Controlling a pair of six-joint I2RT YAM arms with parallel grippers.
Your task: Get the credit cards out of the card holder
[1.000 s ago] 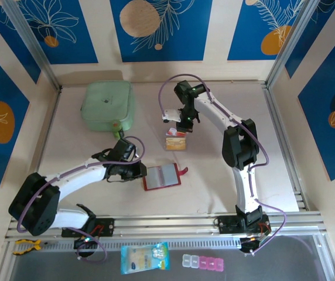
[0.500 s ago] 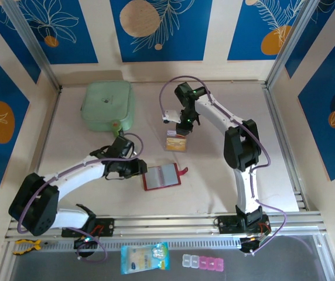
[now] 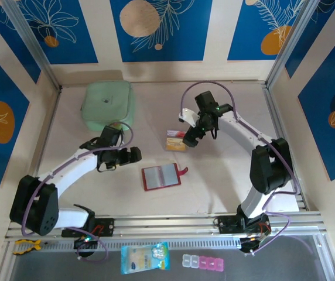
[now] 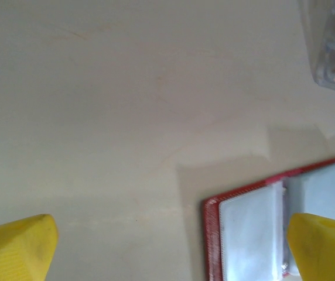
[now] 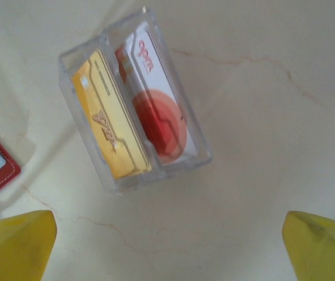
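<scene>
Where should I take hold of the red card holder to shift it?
Probably the closing tab jutting from the right edge of the card holder, coming from the right with the right hand. It lies open and flat, so its covers offer little to pinch.

L arm (image 3: 74,167) runs low from near-left base, forearm angled inward. L end effector (image 3: 130,156) faces right, jaws spread wide, holding nothing; yellow fingertips (image 4: 15,249) far apart. R arm (image 3: 246,132) arches from near-right base, forearm bent back to centre. R end effector (image 3: 191,139) tilted down-left, jaws wide apart too, empty.
</scene>
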